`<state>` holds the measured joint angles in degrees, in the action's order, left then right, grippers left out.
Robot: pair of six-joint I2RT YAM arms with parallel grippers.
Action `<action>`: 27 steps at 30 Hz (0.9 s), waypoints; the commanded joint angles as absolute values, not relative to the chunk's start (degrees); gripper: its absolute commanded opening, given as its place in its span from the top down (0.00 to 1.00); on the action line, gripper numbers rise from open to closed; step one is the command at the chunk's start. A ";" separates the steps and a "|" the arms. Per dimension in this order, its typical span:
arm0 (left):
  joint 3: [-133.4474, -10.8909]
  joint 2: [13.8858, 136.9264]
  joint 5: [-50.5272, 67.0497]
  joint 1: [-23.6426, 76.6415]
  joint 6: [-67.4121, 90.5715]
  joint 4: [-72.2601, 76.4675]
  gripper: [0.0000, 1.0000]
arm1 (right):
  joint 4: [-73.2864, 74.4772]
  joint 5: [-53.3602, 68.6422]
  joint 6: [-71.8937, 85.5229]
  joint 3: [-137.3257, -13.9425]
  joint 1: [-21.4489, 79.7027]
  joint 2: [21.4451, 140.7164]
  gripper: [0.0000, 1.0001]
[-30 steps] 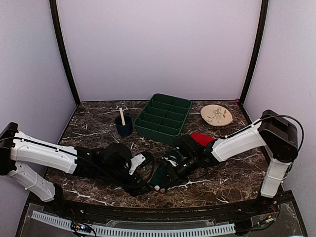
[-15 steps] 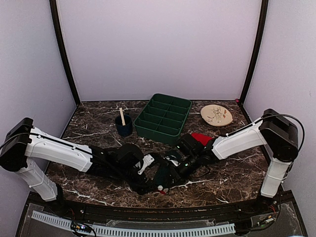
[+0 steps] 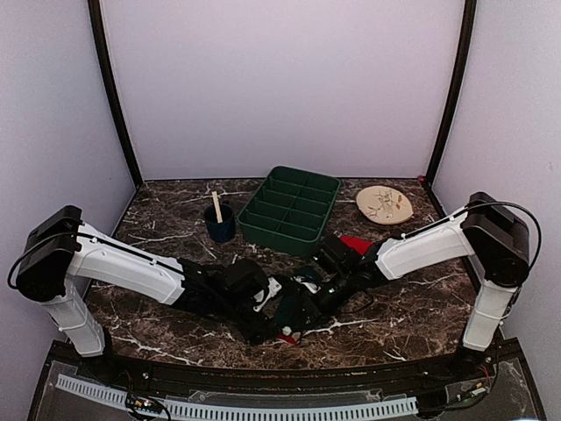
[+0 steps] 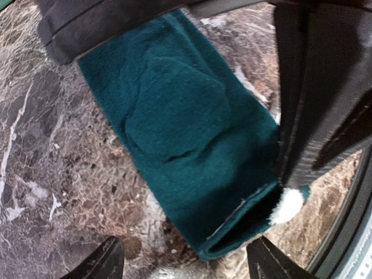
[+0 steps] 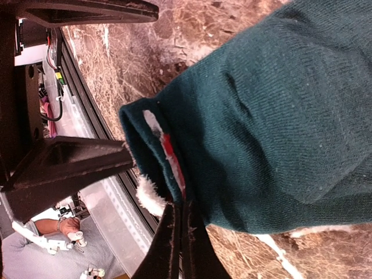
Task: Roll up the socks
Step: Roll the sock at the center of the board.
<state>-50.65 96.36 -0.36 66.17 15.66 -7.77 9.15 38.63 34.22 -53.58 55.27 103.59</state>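
Teal sock (image 4: 186,128) near the front edge of the counter (image 3: 416,316).
Right tool (image 5: 179,232) clamped on its open cuff; left tool (image 4: 189,264) over it, fingers apart; red sock (image 3: 355,244) partly showing behind the right arm.

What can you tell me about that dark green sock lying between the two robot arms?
The dark teal-green fabric sock looks soft and fleecy. It lies flat and slightly rumpled on the brown marbled table. Its cuff end is open, and a bit of red-and-white fabric shows inside. The right gripper is shut on the cuff's edge. The left gripper is open, with its fingertips to either side of that end.
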 commanded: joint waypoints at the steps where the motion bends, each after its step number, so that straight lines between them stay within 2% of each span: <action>1: -52.33 97.06 -3.34 66.36 16.24 -10.09 0.26 | 10.37 37.54 32.52 -55.05 54.67 104.02 1.00; 16: -56.32 101.45 -5.18 66.35 18.56 -12.16 0.31 | 16.73 33.04 29.10 -58.38 54.67 105.23 1.00; 24: -58.25 104.40 -5.70 66.36 21.41 -16.14 0.36 | 18.77 28.76 29.37 -58.33 53.98 103.75 0.79; 27: -58.10 104.65 -5.64 66.36 22.38 -16.64 0.36 | 18.39 28.02 30.32 -57.95 53.47 102.56 0.75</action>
<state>-58.04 103.24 -5.43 66.17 20.18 -12.14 18.17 30.52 29.41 -57.52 54.41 104.60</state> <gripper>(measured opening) 0.645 0.232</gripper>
